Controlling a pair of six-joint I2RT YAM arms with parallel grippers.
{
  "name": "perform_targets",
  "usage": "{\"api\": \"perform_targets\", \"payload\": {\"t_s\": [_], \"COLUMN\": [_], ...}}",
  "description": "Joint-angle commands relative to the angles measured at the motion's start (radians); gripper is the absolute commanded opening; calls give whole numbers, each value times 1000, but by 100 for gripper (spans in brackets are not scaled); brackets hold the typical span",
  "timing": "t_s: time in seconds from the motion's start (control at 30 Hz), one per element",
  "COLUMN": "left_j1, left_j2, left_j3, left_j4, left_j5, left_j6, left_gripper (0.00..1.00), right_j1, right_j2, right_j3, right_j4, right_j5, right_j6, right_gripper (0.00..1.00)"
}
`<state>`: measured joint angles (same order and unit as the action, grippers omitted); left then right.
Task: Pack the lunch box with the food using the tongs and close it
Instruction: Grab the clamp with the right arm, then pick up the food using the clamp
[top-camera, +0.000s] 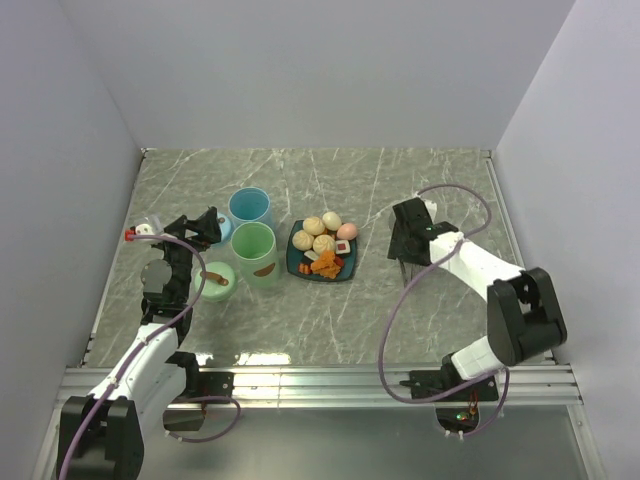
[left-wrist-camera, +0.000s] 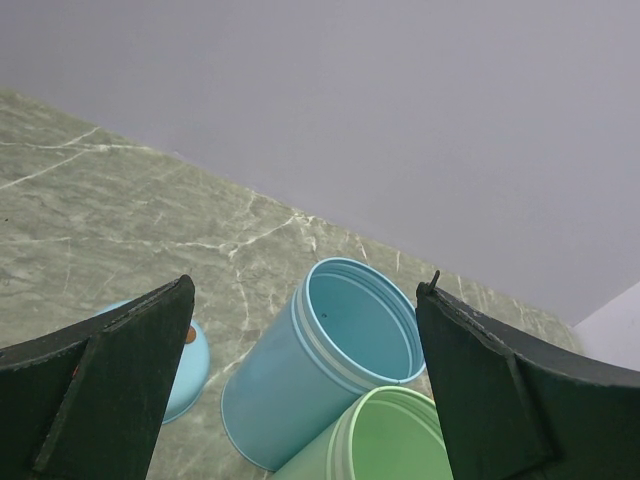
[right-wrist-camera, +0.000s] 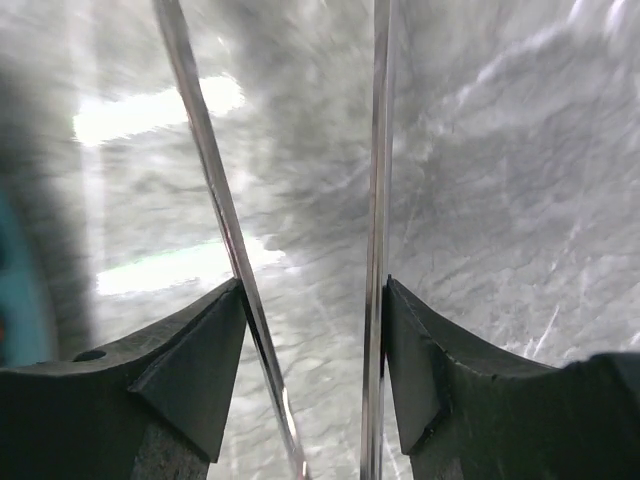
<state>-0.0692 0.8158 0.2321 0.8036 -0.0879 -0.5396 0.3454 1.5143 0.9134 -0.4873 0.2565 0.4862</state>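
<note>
The food (top-camera: 322, 243), beige balls, a pink egg and orange chunks, lies on a teal square plate (top-camera: 347, 264) mid-table. The lunch box stands left of it as a blue tub (top-camera: 249, 208) and a green tub (top-camera: 254, 254), both uncovered. My right gripper (top-camera: 406, 250) is down at the table right of the plate. In the right wrist view its fingers (right-wrist-camera: 200, 350) press on the two silver arms of the tongs (right-wrist-camera: 205, 150), right gripper (right-wrist-camera: 313, 285) part open around them. My left gripper (left-wrist-camera: 308, 285) stands open just left of the blue tub (left-wrist-camera: 330, 370), holding nothing.
A blue lid (top-camera: 224, 229) and a green lid (top-camera: 217, 277) with a brown spot lie left of the tubs. The green tub (left-wrist-camera: 390, 440) leans into the left wrist view. Grey walls enclose the marble table (top-camera: 450, 180) on three sides.
</note>
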Motion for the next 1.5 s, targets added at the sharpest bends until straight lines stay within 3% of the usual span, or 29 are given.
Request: {"api": "perform_targets", "payload": {"t_s": [0.0, 0.3, 0.83, 1.13, 1.47], "left_j1": [6, 6, 8, 8, 8], "left_j2": [-14, -21, -17, -12, -7], "left_j3": [-8, -17, -17, -16, -17], "left_j4": [45, 54, 59, 60, 63], "left_j5": [22, 22, 31, 31, 28], "left_j6": [-8, -13, -16, -13, -11], "left_gripper": [99, 99, 99, 99, 99], "right_j1": [27, 67, 290, 398, 438], "right_j2": [-98, -207, -471, -324, -184], "right_j3": [-5, -50, -94, -9, 91], "right_j4": [65, 142, 246, 245, 222], "right_j5": [56, 14, -72, -72, -34], "right_j6": [11, -14, -104, -149, -170], "right_gripper": [63, 64, 64, 64, 64]}}
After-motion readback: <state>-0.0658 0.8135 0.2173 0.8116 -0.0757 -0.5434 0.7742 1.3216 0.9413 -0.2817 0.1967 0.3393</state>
